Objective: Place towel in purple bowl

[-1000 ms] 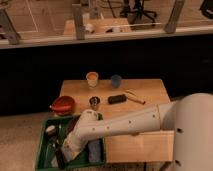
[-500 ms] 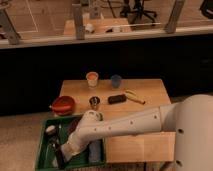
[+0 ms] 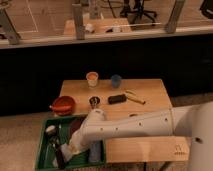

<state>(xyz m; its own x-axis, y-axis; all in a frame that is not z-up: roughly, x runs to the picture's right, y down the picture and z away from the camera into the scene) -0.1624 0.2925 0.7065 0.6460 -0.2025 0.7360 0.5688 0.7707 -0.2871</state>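
One arm: a smooth white tube with a rounded elbow joint (image 3: 95,116) reaches from the lower right across the table's front edge and down into the bin.
Gripper: the gripper (image 3: 62,151) is low inside the green bin, near its front left corner, among dark shapes; whether it is grasping anything I cannot tell.
Green bin: the green bin (image 3: 42,150) is a rectangular, hard-walled tub standing below and to the left of the table, with its right end against the table's front left corner.
Bin contents: a blue-grey oblong thing (image 3: 95,152) lies along the right wall, a small white lump (image 3: 50,129) sits near the back left, and the purple bowl is at the back.
Purple bowl: the purple bowl (image 3: 74,126) is round and dull, dark mauve, inside the bin toward its back and partly hidden by the arm.
Towel: I cannot pick it out with any certainty.
Table: the wooden table (image 3: 150,95) has a flat, pale brown rectangular top.
Red bowl: the red bowl (image 3: 63,105) is glossy and round, at the table's left edge just behind the bin.
Middle row: a small dark metal cup (image 3: 94,101), a black blocky thing (image 3: 117,98) and a thin yellow curved thing (image 3: 135,96) stand in a line, left to right.
Back row: a tan cup (image 3: 92,78) and a blue cup (image 3: 116,80) stand upright, near each other.
Beyond: a dark wall topped by a pale ledge with grey posts (image 3: 79,21).
Change: since half a second ago the gripper has stayed in about the same spot in the bin; the things on the table have not moved.
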